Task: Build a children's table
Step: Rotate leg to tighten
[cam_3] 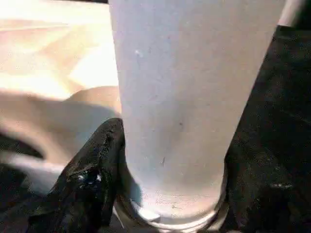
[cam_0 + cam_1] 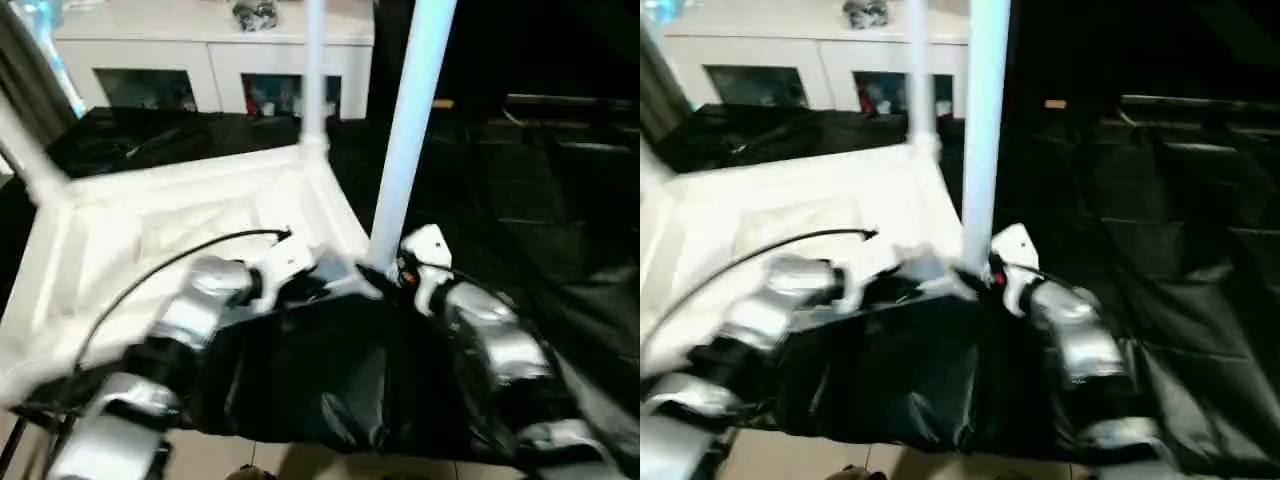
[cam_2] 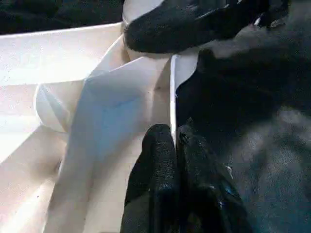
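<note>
The tabletop [image 2: 180,240] is laid upside down on a surface covered with black sheeting [image 2: 330,380], its ribbed underside turned upward. Legs are seen standing upright from its corners: a near leg [image 2: 405,140] at the corner closest to the robot's right arm, a far leg [image 2: 314,70] at the corner behind it, and a third leg [image 2: 25,150] at the far left corner.

The near leg is gripped at its base by the right gripper [image 1: 170,160]; in the right wrist view a black finger [image 1: 90,179] is pressed against one side of the tube and the other finger against the opposite side, just above the round socket [image 1: 170,221] in which the leg sits.

The left gripper [image 3: 176,141] is held with its two fingers pressed together, the thin edge of the tabletop rim beside the black sheeting between them.

Behind the tabletop a white cabinet [image 2: 215,50] with glass doors is seen.
</note>
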Robot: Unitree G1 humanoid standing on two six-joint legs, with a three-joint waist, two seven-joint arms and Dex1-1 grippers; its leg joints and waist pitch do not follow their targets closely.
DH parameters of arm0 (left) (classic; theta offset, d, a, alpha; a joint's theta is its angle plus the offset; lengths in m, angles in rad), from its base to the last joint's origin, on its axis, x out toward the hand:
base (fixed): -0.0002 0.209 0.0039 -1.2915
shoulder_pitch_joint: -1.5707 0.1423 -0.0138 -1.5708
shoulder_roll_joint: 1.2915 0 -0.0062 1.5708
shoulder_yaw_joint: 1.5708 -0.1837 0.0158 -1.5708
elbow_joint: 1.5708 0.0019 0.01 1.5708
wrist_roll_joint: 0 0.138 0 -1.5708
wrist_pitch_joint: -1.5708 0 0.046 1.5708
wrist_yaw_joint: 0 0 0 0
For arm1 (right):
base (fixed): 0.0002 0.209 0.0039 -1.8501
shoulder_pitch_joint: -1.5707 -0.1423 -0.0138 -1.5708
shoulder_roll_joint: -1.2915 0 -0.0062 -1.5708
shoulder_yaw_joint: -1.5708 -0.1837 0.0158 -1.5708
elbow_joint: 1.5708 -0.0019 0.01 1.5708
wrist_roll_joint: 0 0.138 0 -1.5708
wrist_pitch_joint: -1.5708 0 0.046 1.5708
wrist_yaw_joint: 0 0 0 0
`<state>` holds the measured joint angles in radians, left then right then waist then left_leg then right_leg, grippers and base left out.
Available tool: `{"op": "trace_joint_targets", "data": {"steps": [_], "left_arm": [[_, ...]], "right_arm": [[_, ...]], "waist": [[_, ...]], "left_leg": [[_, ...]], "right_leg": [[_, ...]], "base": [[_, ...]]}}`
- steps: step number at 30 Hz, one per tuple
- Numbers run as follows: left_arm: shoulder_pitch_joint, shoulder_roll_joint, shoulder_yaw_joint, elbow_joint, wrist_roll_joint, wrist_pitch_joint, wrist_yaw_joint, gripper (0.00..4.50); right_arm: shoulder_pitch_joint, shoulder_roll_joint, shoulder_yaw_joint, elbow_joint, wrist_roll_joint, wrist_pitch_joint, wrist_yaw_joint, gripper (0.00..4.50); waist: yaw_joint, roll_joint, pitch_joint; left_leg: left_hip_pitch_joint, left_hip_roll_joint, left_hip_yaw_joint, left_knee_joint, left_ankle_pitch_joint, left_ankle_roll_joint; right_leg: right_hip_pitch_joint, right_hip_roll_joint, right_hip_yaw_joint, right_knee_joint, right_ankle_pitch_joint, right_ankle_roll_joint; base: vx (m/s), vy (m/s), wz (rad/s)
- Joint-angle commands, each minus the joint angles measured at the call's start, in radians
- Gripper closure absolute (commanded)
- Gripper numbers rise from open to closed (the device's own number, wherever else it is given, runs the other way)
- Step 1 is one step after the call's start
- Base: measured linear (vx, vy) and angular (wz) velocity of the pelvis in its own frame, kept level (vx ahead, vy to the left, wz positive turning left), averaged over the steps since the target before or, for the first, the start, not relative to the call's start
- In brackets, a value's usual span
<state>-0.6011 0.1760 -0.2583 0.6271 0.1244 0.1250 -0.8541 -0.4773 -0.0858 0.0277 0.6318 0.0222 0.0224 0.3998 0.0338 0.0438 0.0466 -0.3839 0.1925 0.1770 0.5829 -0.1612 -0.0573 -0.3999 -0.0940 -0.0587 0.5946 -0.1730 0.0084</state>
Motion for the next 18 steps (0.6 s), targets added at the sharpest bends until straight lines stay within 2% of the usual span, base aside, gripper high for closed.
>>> {"op": "trace_joint_targets", "data": {"steps": [1,4,7,8,9,11,15,16,18], "left_arm": [[-0.034,-0.084,-0.05,0.007,-0.001,-0.002,0.047,4.5],[-0.043,-0.111,-0.066,0.011,0.023,-0.011,0.075,4.5],[-0.032,-0.103,-0.06,-0.011,0.012,-0.011,0.056,4.5],[-0.032,-0.103,-0.059,-0.011,0.012,-0.011,0.056,4.5],[-0.017,-0.075,-0.048,-0.032,0.001,-0.023,0.031,4.5],[-0.006,-0.051,-0.04,-0.045,-0.006,-0.034,0.009,4.5],[0.016,-0.006,-0.027,-0.072,-0.026,-0.052,-0.049,4.5],[0.023,0.009,-0.022,-0.082,-0.036,-0.053,-0.072,4.5],[0.035,0.043,-0.012,-0.095,-0.053,-0.07,-0.115,4.5]], "right_arm": [[-0.019,0.087,0.077,0.029,-0.03,0.019,-0.032,1.86],[-0.051,0.124,0.076,0.068,-0.052,-0.007,-0.11,1.86],[-0.054,0.111,0.077,0.069,-0.064,-0.043,-0.1,1.86],[-0.054,0.111,0.077,0.069,-0.064,-0.044,-0.1,1.52],[-0.047,0.085,0.045,0.058,-0.026,-0.062,-0.052,1.17],[-0.044,0.059,0.032,0.053,-0.006,-0.063,-0.012,1.14],[-0.043,0.003,0.033,0.053,-0.012,-0.089,0.034,0.72],[-0.043,-0.017,0.038,0.05,-0.012,-0.097,0.063,0.72],[-0.04,-0.059,0.047,0.045,-0.003,-0.105,0.147,0.72]], "waist": [[-0.003,-0.01,-0.058],[-0.005,-0.008,-0.058],[-0.002,-0.008,-0.06],[-0.002,-0.008,-0.06],[-0.001,-0.01,-0.061],[0.0,-0.009,-0.064],[0.002,-0.009,-0.068],[0.003,-0.008,-0.069],[0.005,-0.009,-0.072]], "left_leg": [[0.023,0.023,-0.012,-0.076,-0.386,-0.007],[0.021,0.022,-0.013,-0.076,-0.389,0.0],[0.018,0.024,-0.012,-0.077,-0.38,0.008],[0.018,0.024,-0.012,-0.077,-0.38,0.008],[0.018,0.025,-0.011,-0.077,-0.372,0.014],[0.013,0.026,-0.011,-0.076,-0.345,0.024],[0.009,0.026,-0.007,-0.069,-0.275,0.049],[0.011,0.027,-0.006,-0.068,-0.268,0.053],[0.007,0.025,-0.004,-0.063,-0.223,0.072]], "right_leg": [[0.029,-0.044,0.029,-0.093,-0.427,-0.17],[0.028,-0.044,0.028,-0.096,-0.437,-0.162],[0.03,-0.044,0.029,-0.094,-0.402,-0.164],[0.03,-0.044,0.029,-0.094,-0.402,-0.164],[0.031,-0.044,0.03,-0.091,-0.376,-0.172],[0.036,-0.043,0.03,-0.085,-0.33,-0.184],[0.042,-0.044,0.03,-0.073,-0.226,-0.221],[0.04,-0.044,0.03,-0.073,-0.213,-0.226],[0.047,-0.043,0.029,-0.063,-0.148,-0.247]], "base": [[0.0,0.0,0.0],[0.0,0.0,0.0],[0.0,0.0,0.0],[0.0,0.0,0.0],[0.0,0.0,0.0],[0.0,0.0,0.0],[0.0,0.0,0.0],[0.0,0.0,0.0],[0.0,0.0,0.0]]}}
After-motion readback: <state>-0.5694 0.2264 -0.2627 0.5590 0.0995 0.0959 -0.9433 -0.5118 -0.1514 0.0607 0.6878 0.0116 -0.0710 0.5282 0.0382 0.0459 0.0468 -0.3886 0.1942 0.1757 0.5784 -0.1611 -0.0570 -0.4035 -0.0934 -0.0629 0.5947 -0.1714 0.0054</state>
